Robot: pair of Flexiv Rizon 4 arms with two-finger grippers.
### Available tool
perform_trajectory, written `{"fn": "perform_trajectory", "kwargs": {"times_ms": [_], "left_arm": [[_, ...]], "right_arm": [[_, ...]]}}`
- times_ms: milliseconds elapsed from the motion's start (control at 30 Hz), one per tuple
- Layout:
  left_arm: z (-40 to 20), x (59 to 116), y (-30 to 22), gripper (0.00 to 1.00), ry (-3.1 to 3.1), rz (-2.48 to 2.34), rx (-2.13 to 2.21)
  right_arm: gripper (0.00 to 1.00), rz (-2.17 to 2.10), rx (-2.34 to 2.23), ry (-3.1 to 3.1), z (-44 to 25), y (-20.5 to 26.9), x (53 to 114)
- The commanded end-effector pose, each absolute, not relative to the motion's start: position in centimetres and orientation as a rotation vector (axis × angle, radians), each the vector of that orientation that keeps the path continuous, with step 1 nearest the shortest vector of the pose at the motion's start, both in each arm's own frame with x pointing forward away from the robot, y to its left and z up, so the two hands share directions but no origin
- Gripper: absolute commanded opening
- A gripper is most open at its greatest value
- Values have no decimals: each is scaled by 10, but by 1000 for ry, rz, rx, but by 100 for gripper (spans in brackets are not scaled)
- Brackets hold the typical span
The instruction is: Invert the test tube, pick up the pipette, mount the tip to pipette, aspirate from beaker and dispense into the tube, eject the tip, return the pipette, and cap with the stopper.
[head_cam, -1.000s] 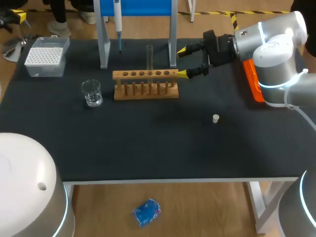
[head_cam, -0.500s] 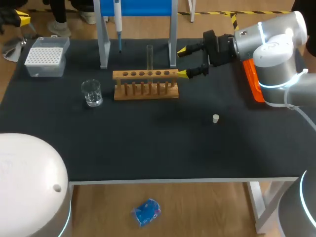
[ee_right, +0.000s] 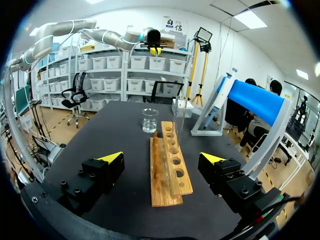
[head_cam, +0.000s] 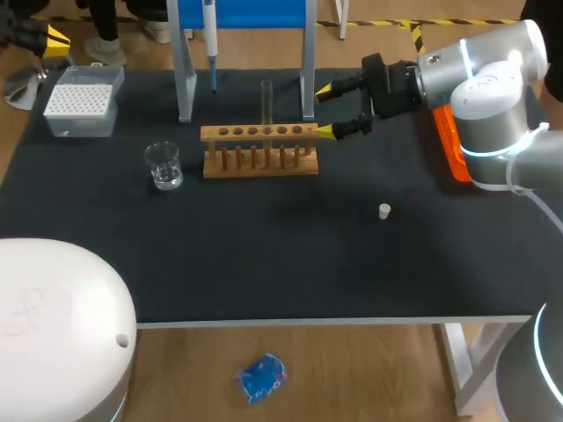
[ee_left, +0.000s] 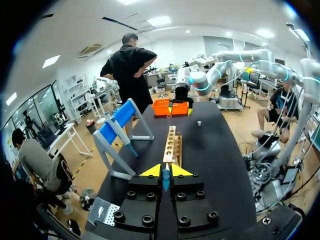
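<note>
On the black desk (head_cam: 264, 264) stands a brown wooden rack with holes (head_cam: 259, 151). Left of it, a clear glass cup (head_cam: 164, 166); right, a tiny white stopper (head_cam: 384, 211).

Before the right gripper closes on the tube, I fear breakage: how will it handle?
The tube looks like thin clear glass, so probably fragile and slippery in the right gripper. It stands tall above the rack, held only low down, so a sideways push would likely tilt it. Slim, so probably light.

Bright, even overhead light; prob. faint shadows.
</note>
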State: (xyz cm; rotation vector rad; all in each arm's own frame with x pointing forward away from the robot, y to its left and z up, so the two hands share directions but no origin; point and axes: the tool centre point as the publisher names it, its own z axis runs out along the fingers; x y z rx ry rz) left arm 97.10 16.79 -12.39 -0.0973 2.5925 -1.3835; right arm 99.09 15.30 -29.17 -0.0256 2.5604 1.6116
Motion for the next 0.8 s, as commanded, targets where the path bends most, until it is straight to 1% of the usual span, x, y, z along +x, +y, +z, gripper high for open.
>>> {"fn": "perform_trajectory", "kwargs": {"times_ms": [33,333,600,800], "left_arm": [[-123,975,170,0,2646,-1410,-54],[-123,975,170,0,2646,-1410,-54],[-153,917,98,0,2707,-1517,-20],[-158,896,71,0,2681,-1571,-32]], "right_arm": [[100,1613,-27,2560,-292,152,991],[100,1613,-27,2560,-292,152,991],[100,1617,-21,2560,-291,149,988],[100,1684,-6,2522,-279,125,958]]}}
